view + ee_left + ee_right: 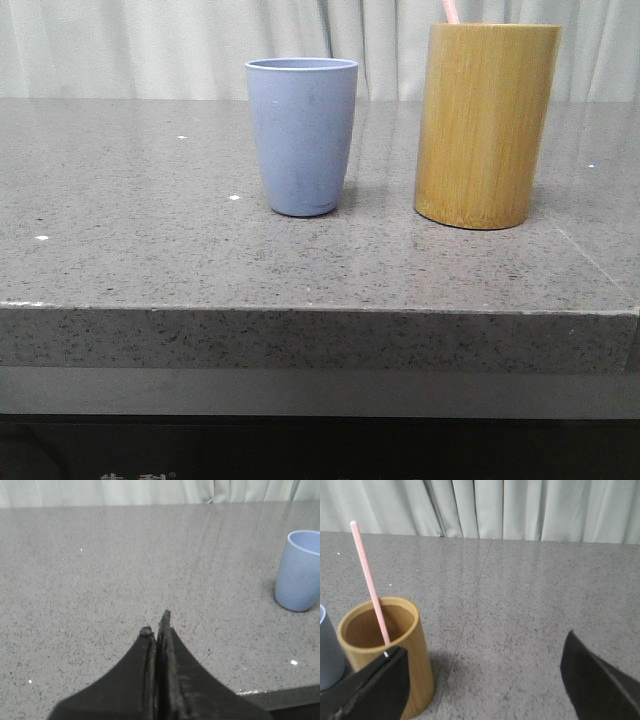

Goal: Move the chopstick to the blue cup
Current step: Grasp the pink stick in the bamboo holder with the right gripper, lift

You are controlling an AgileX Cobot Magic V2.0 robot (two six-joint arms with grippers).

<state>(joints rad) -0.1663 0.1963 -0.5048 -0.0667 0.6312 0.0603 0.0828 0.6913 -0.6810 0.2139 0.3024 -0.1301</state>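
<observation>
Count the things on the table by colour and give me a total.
Blue: 1, the blue cup
Yellow-brown: 1, the bamboo cylinder
Pink: 1, the chopstick standing in the cylinder
Total: 3

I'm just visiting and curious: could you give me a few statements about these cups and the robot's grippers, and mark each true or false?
1. The pink chopstick stands in the bamboo cylinder. True.
2. The blue cup lies on its side. False: it stands upright.
3. The left gripper is wide open. False: its fingers are pressed together.
4. The right gripper is open and holds nothing. True.
5. The two cups touch. False: a gap of grey table separates them.
</observation>
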